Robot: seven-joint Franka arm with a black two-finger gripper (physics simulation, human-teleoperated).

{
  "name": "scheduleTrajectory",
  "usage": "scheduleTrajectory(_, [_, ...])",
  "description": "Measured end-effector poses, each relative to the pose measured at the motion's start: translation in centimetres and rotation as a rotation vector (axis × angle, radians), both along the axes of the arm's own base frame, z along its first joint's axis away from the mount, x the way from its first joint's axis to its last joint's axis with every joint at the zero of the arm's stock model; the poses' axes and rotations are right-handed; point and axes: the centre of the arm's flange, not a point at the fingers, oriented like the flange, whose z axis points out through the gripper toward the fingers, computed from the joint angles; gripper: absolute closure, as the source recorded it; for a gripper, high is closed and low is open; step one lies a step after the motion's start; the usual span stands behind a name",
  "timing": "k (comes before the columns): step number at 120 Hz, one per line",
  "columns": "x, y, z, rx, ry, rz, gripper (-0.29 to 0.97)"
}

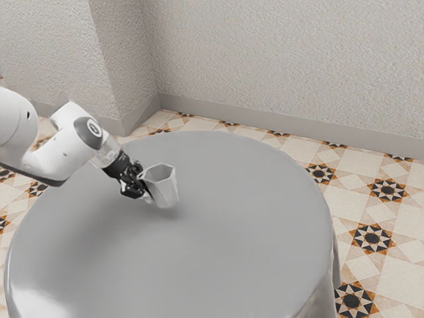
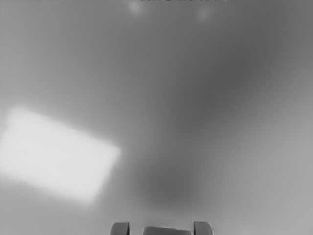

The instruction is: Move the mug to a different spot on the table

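A white faceted mug (image 1: 161, 185) hangs tilted just over the round grey table (image 1: 252, 232), left of its middle in the exterior view. My black gripper (image 1: 141, 185) comes in from the exterior view's left and is shut on the mug's near side. In the wrist view, a grey piece of the mug (image 2: 166, 231) sits between two fingertips (image 2: 120, 228) at the lower edge, with the table top (image 2: 205, 88) beyond them.
The table top spreads wide toward the exterior view's right and front. Patterned floor tiles (image 1: 371, 199) and a rough white wall (image 1: 278, 59) surround it. A bright patch of reflected light (image 2: 54, 154) lies on the table beside the hand.
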Motion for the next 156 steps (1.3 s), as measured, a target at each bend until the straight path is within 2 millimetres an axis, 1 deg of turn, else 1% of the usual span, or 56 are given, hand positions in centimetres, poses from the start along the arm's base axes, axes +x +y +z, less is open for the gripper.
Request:
scheduleTrajectory(16, [-0.7, -0.3, -1.0, 0.007, -0.004, -0.026, 0.72])
scheduleTrajectory(25, [-0.8, -1.0, -1.6, 0.004, -0.012, -0.045, 0.74])
scheduleTrajectory(36, [-0.9, -1.6, -2.1, 0.005, -0.018, -0.062, 0.75])
scheduleTrajectory(60, [-1.6, -1.7, -3.0, 0.012, -0.02, -0.087, 0.79])
scheduleTrajectory(102, [-2.2, -1.6, -4.6, 0.023, -0.014, -0.111, 0.79])
scheduleTrajectory(104, [-2.2, -1.6, -4.6, 0.023, -0.015, -0.112, 0.78])
scheduleTrajectory(123, [-2.1, -1.3, -4.5, 0.032, -0.033, -0.113, 0.43])
scheduleTrajectory(131, [-2.1, -1.2, -4.5, 0.037, -0.04, -0.115, 0.32])
scheduleTrajectory(142, [-2.2, 0.0, -4.4, 0.058, -0.044, -0.112, 0.2])
scheduleTrajectory(156, [-2.2, 1.1, -3.8, 0.106, -0.05, -0.142, 0.12])
